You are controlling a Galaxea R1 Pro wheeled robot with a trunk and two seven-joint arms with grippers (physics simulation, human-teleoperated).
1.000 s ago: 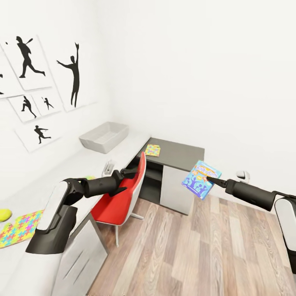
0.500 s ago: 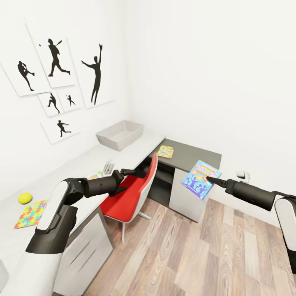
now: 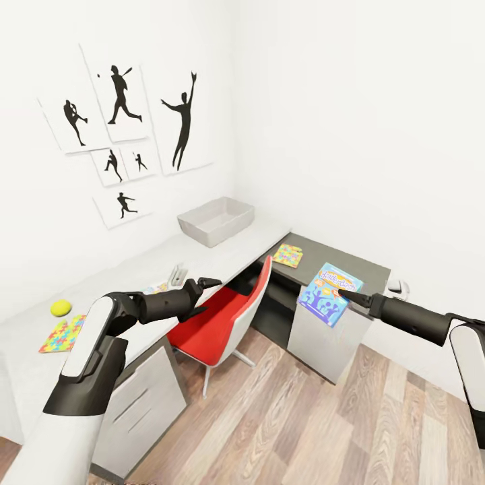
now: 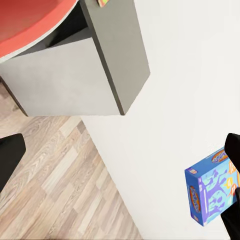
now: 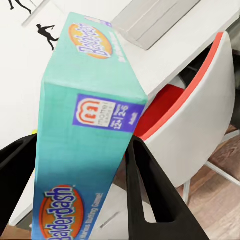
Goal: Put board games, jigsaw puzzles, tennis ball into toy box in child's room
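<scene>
The child's room was bounded by white walls, and a wood-plank floor (image 3: 316, 411) was laid below. Black baseball-player prints (image 3: 128, 128) were hung on the wall above the table (image 3: 135, 289), a long light grey desk joined at the corner by a low dark grey cabinet (image 3: 337, 269). A red chair (image 3: 225, 316) was tucked under the desk edge.

The toy box (image 3: 217, 220) was set at the far end of the table, and nothing could be made out inside it, so the task was judged to be at an early stage. A blue board game (image 3: 330, 294) was held clamped between the fingers of the right gripper (image 3: 345, 294), carried in the air, well apart from the bin. The left gripper (image 3: 205, 283) was held with fingers spread and nothing between them, above the chair.

Still to be collected were one jigsaw puzzle (image 3: 62, 335) near the close end of the table, a second puzzle (image 3: 287, 255) lying on the cabinet, and the tennis ball (image 3: 60, 307) just beside the first puzzle. A small flat item by the left forearm could not be identified.
</scene>
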